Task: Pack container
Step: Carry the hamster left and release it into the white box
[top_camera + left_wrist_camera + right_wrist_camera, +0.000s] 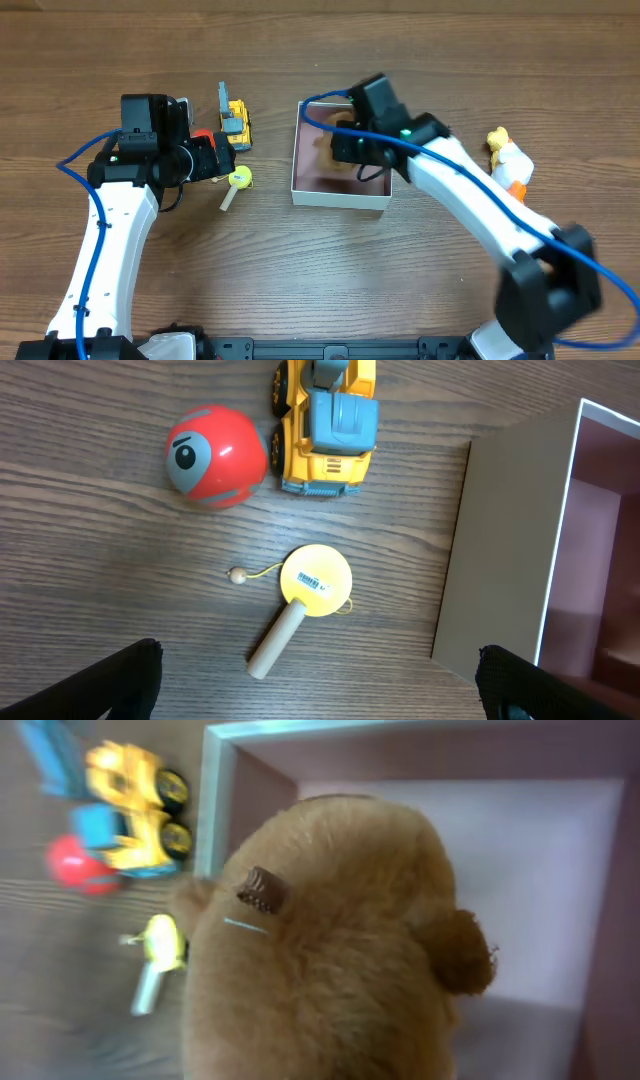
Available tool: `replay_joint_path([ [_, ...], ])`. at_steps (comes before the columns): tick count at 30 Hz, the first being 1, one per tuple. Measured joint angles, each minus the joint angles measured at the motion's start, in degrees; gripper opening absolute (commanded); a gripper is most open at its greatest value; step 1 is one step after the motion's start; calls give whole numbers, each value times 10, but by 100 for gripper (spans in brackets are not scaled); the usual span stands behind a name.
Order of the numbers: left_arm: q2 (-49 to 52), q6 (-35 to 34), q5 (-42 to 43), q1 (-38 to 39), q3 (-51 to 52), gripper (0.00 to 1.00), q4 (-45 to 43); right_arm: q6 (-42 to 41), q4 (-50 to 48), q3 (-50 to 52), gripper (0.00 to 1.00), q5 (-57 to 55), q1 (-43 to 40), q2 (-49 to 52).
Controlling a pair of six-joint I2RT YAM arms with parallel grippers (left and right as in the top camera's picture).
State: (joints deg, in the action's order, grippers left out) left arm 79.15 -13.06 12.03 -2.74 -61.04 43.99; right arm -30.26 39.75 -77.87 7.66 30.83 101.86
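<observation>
Right fingers: hidden behind the brown plush bear (pixel 330 950), which fills the right wrist view; whether they are closed on it cannot be told from here.
Right gripper (pixel 352 148): poised over the box's left half, the bear directly beneath it, a position that reads as lowering or setting the toy inside.
Bear: head towards the pink floor and one ear out to the side. It seems to hang or sit within the walls, and which of the two is unclear.
Container (pixel 520 880): sits mid-table between the two arms, its open top up and its pink floor bare to the right of the bear, so there is room for more toys.
Left fingers (pixel 125 682): spread wide at the bottom corners of the left wrist view, with nothing between them.
Left gripper (pixel 205 160): hovers over the loose toys left of the box, likely waiting to pick the next one.
Yellow hand drum (pixel 310 585): lies flat on the wood table (pixel 300 280) nearest the open fingers, its handle pointing towards them, and looks like the easiest next grab.
Red ball (pixel 215 455) and yellow toy truck (pixel 325 425): side by side, touching or nearly so, beyond the drum.
White-and-orange toy (pixel 508 160): alone on the far right, well apart from the box and within the right arm's reach.
Stage: packing looks barely begun, with four toys outside.
</observation>
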Motion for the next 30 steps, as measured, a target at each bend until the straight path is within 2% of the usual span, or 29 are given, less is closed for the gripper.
replay_joint_path([
  [2,0,0,0,0,0,100,0,5,-14,0,30,10,1,31],
  [5,0,0,0,0,0,100,0,10,-30,2,31,18,5,62],
  [11,0,0,0,0,0,100,0,25,-70,3,40,25,8,64],
  [14,0,0,0,0,0,100,0,33,-76,3,66,26,8,64],
  [17,0,0,0,0,0,100,0,35,-77,3,80,26,8,64],
  [25,0,0,0,0,0,100,0,86,-64,-3,80,31,8,64],
  [30,0,0,0,0,0,100,0,104,12,-54,80,26,6,64],
])
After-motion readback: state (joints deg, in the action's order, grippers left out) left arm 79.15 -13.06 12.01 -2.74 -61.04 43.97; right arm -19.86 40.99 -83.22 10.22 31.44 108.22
